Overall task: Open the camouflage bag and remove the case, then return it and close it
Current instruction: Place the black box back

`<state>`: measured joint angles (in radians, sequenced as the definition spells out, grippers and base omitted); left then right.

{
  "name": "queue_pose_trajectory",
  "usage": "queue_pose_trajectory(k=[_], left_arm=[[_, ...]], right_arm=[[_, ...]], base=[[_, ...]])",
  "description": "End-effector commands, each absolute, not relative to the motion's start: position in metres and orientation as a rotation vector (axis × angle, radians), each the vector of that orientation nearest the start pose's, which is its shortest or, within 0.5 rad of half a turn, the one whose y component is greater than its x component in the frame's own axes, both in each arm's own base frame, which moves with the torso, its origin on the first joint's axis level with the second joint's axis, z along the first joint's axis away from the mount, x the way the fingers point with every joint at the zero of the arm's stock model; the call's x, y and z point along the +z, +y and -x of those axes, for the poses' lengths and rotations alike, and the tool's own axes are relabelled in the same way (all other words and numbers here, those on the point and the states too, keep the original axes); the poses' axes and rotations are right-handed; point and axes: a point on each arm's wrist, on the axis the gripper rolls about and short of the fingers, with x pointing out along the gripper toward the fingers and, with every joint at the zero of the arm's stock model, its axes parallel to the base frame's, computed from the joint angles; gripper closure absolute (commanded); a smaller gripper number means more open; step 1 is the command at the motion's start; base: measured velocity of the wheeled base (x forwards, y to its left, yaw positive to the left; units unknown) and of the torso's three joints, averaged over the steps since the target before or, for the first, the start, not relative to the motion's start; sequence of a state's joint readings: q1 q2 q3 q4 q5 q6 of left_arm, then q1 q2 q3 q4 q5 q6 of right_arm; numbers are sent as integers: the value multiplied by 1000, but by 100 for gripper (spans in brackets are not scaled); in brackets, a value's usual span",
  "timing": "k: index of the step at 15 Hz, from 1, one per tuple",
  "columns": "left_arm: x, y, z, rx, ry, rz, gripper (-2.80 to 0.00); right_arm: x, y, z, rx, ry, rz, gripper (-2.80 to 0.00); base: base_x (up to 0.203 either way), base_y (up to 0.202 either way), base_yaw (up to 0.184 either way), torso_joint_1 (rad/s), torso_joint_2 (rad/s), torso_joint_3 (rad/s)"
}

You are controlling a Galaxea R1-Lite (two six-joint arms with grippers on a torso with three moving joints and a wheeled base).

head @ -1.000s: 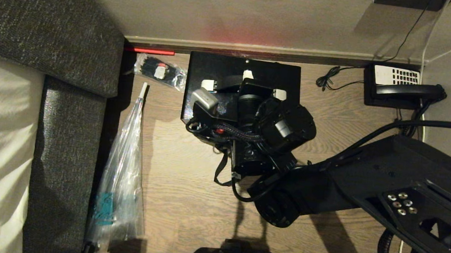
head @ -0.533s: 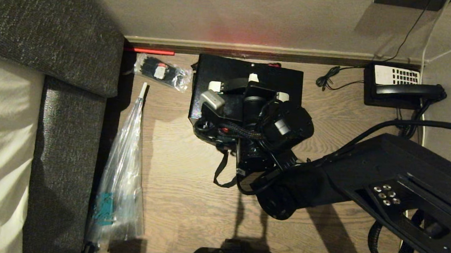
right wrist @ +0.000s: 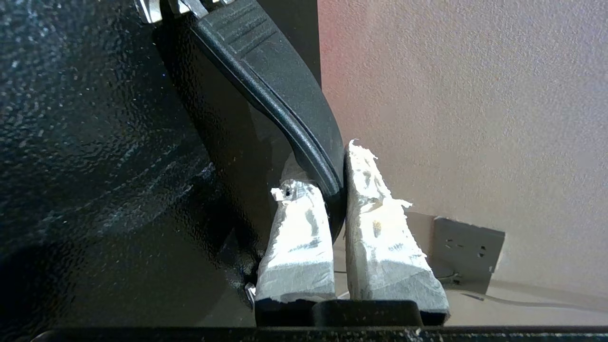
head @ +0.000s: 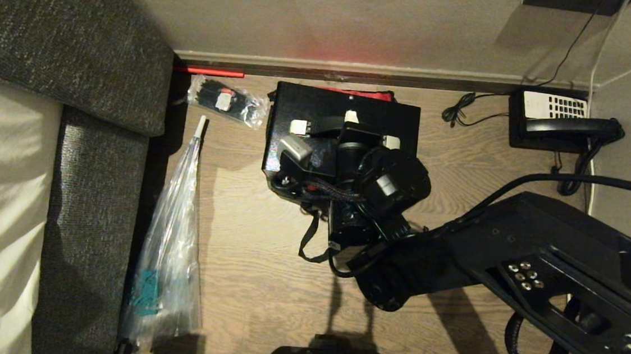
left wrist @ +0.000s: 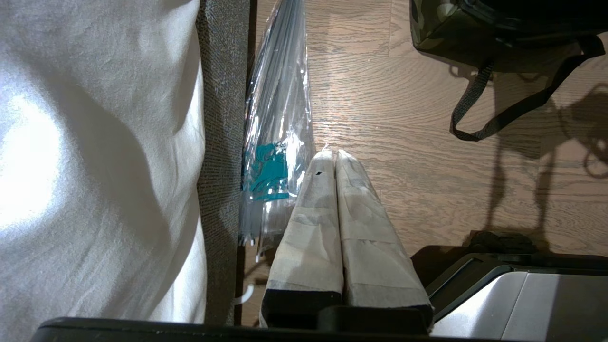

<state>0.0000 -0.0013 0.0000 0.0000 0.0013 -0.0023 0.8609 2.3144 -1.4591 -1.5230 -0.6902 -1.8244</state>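
The right gripper (right wrist: 316,190) has its 2 white, tape-wrapped fingers (right wrist: 380,223) pinched narrowly on the ribbed black plastic handle (right wrist: 280,90) of the flat black rectangular case (head: 343,114); the handle's curved bar runs between the jaws. Beside the jaws, the case's broad face shows a speckled, pebbled, faintly glittering finish. In the head view the case hangs beneath the jaws, close to the beige wall's baseboard, with 2 small white fittings visible on its top edge and a strip of red fabric just behind it.

Of the boxy green-black camouflage fabric bag (left wrist: 446,28), only 1 corner and 1 looping black webbing strap (left wrist: 503,118) show, on the wood-grain plank floor (head: 241,261) below the right wrist.

The left gripper (left wrist: 336,156) has its 2 taped fingers pressed flat together, holding nothing. Just beside its jaws lies 1 long crinkled clear plastic bag (left wrist: 278,118) with a teal print, against the dark woven fabric sofa edge (left wrist: 223,118). 1 black telephone (head: 556,125) sits well apart from the right jaws.
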Motion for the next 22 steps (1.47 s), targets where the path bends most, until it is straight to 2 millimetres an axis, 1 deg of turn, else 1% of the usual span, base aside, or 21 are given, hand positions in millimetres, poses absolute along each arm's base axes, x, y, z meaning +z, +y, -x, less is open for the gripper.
queue_pose_trajectory(k=[1, 9, 14, 16, 22], left_arm=[[75, 0, 23, 2, 0, 3, 0], [75, 0, 23, 2, 1, 3, 0], [76, 0, 23, 2, -1, 3, 0], [76, 0, 23, 2, -1, 3, 0], [75, 0, 23, 2, 1, 3, 0]], right_arm=[[192, 335, -306, -293, -443, 1329, 0], [170, 343, -314, -270, -427, 1355, 0], [150, 341, -326, -262, -396, 1388, 0], [139, 341, -331, -251, -385, 1409, 0], [118, 348, -339, -238, -375, 1437, 0]], base=[[0, 0, 0, 0, 0, 0], [0, 0, 0, 0, 0, 0], [0, 0, 0, 0, 0, 0], [0, 0, 0, 0, 0, 0], [0, 0, 0, 0, 0, 0]])
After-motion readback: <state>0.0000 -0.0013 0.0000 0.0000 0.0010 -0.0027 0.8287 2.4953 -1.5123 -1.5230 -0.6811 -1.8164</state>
